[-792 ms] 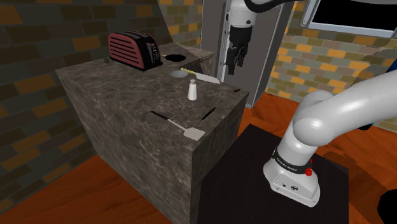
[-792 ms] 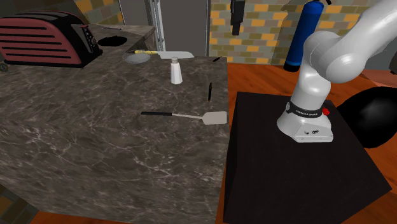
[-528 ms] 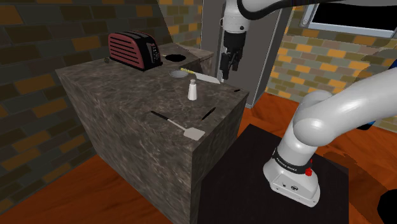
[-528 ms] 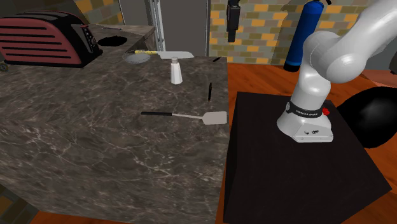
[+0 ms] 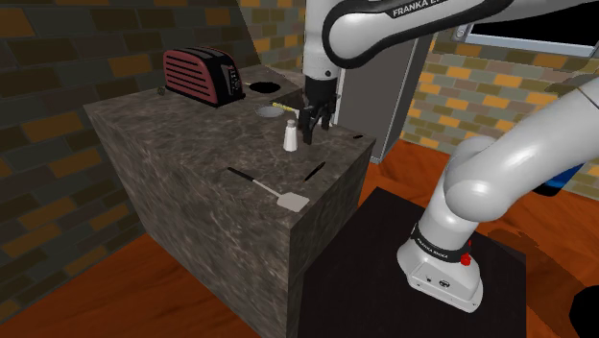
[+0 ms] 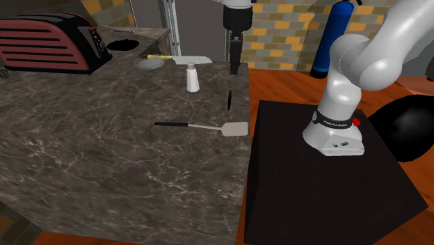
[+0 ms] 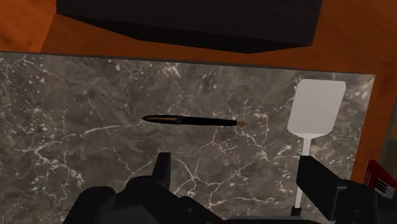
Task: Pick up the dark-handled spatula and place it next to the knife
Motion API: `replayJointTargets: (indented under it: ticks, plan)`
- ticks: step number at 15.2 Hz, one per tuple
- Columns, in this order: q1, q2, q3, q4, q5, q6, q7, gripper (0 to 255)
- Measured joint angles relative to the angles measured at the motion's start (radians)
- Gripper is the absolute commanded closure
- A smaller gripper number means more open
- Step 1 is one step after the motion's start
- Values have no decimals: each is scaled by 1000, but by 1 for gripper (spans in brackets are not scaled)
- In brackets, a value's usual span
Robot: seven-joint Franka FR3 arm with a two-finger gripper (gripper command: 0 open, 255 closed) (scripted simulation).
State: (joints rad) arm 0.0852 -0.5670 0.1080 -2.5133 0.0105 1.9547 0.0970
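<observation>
Stand: the black box carrying the arm sits nearest, beside the surface.
Spatula: the dark-handled spatula lies flat by the surface's stand-side edge, pale blade toward that edge, untouched.
Pen: a dark pen lies near the spatula, apart from it.
Shaker: a white shaker stands upright farther in.
End effector: it hangs above the surface just beside the shaker, fingers spread and nothing between them.
Knife: the yellow-handled knife lies at the far end next to a small round dish, well apart from the spatula.
Toaster: a red toaster sits farthest back.
Done: nothing yet, judging by where the spatula lies.
Left: coming down over the handle, closing on it, lifting, carrying it across and setting it beside the knife.
Wrist view adds: the open gap between the fingers, with pen and spatula blade on the marble ahead.
Exterior views add: the knife's place and the end effector's height above the surface.
</observation>
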Motion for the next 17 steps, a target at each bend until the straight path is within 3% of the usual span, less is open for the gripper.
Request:
replayJointTargets:
  ticks: [9, 13, 17]
  plan:
    - [42, 269, 118, 61, 34, 247, 163, 0]
    - [49, 408, 160, 127, 12, 335, 238, 0]
    - [51, 462, 171, 118, -3, 401, 263, 0]
